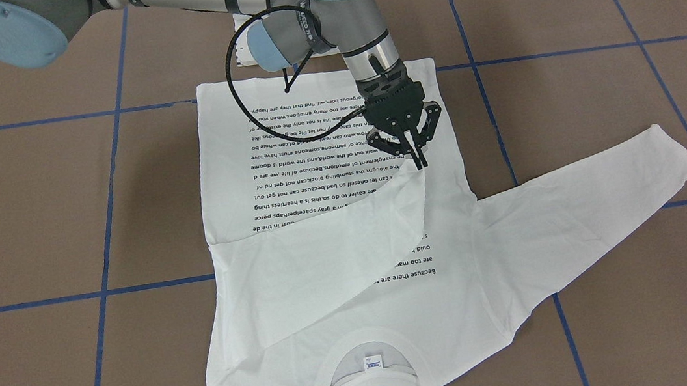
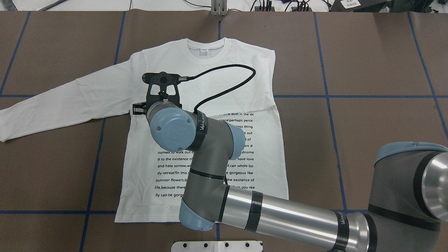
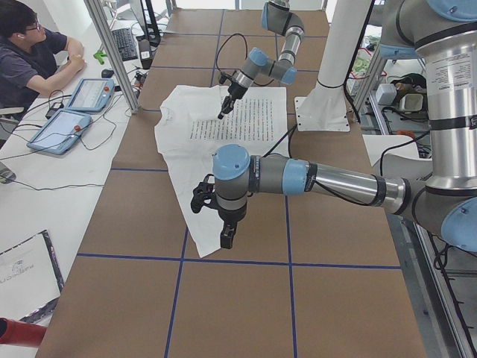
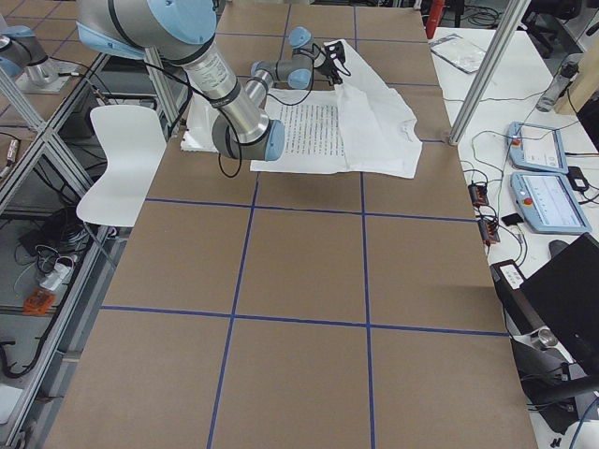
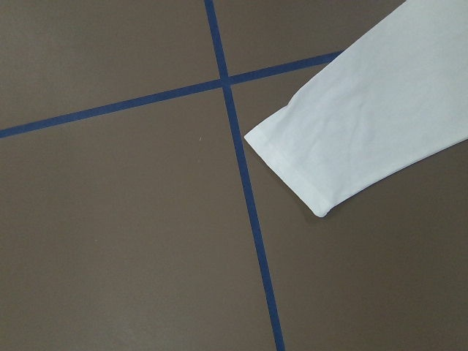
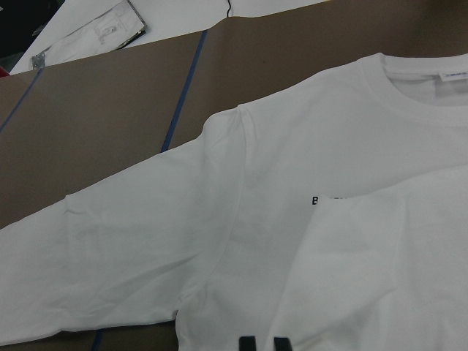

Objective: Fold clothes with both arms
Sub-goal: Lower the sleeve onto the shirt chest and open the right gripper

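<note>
The white long-sleeved T-shirt (image 1: 222, 162) lies flat on the brown table, text side up, with its collar (image 1: 373, 383) on the far side from the robot. One sleeve (image 1: 325, 254) is folded across the chest. My right gripper (image 1: 420, 162) is shut on that sleeve's end, slightly above the shirt; its fingertips (image 6: 247, 342) show at the bottom edge of the right wrist view. The other sleeve (image 1: 592, 188) lies stretched out sideways. My left gripper (image 3: 226, 240) hangs over that sleeve's cuff (image 5: 351, 139); it is open.
Blue tape lines (image 1: 113, 182) grid the brown table. The white pedestal base (image 2: 217, 246) stands at the robot's side of the shirt. A person (image 3: 30, 52) sits at a side desk with tablets (image 3: 63, 123). A white chair (image 4: 122, 159) stands beside the table.
</note>
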Tool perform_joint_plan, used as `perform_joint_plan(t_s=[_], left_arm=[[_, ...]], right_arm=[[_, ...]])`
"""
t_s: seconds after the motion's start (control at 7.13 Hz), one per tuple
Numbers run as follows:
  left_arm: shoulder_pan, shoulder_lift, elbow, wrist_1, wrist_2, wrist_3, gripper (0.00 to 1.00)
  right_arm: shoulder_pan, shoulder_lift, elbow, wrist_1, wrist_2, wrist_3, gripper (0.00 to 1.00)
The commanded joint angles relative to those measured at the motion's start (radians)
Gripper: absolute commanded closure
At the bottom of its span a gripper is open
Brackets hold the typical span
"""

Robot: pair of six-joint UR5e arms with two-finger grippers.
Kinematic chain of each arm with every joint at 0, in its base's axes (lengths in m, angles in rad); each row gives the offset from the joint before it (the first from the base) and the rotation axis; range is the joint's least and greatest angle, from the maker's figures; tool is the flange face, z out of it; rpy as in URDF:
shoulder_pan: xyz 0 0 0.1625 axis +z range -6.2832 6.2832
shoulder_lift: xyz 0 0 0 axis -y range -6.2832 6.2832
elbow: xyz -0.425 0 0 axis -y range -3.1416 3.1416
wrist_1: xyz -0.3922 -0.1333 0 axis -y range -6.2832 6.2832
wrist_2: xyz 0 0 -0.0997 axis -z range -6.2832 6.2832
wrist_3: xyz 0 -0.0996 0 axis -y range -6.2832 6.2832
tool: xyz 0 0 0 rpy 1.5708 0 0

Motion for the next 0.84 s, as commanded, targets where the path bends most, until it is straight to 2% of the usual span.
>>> perform_joint_plan(t_s=[0.0, 0.42, 0.56, 0.7], left_arm=[[0.000, 0.000, 0.000, 0.001, 0.000, 0.000, 0.00], [0.003, -0.005, -0.001, -0.005, 0.000, -0.003, 0.00], [0.003, -0.009, 0.000, -0.005, 0.000, -0.003, 0.00], [0.003, -0.020, 0.000, -0.004, 0.002, -0.006, 0.00]], right_arm=[[-0.013, 0.004, 0.000, -0.010, -0.001, -0.002, 0.01], [0.012, 0.037, 0.010, -0.218, 0.024, 0.001, 0.00], [0.055, 0.036, 0.012, -0.299, 0.098, 0.014, 0.00], [0.069, 0.028, 0.004, -0.321, 0.120, 0.039, 0.00]])
